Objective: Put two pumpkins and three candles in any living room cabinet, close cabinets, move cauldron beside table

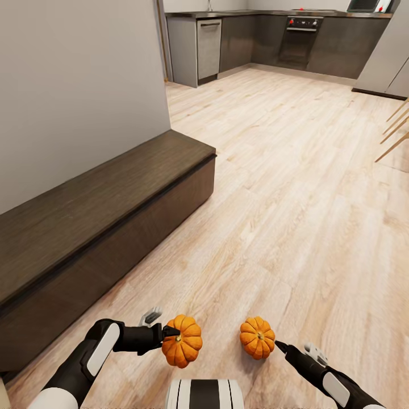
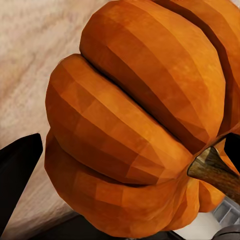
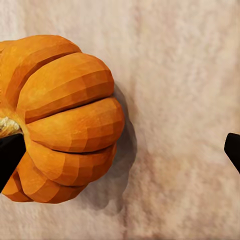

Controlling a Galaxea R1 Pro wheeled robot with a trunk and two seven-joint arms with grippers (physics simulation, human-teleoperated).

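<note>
Two ribbed orange pumpkins show low in the head view. My left gripper (image 1: pixel 172 334) is shut on the left pumpkin (image 1: pixel 183 342), which looms large between the black fingers (image 2: pixel 15 180) in the left wrist view. The right pumpkin (image 1: pixel 257 337) sits upright just off the tip of my right gripper (image 1: pixel 279 345), casting a tight shadow on the planks. One right finger (image 3: pixel 10 155) touches that pumpkin (image 3: pixel 70 120) near its stem, while the other stands far from it, so the gripper is open. The long, low, dark brown cabinet (image 1: pixel 85 227) runs along the wall at the left, its fronts shut.
Light plank floor (image 1: pixel 295 187) stretches ahead to a kitchen with a dishwasher (image 1: pixel 208 46), an oven (image 1: pixel 301 34) and a tall grey unit (image 1: pixel 392 57). Pale wooden legs (image 1: pixel 396 132) poke in at the right edge. A grey wall (image 1: pixel 74 85) rises behind the cabinet.
</note>
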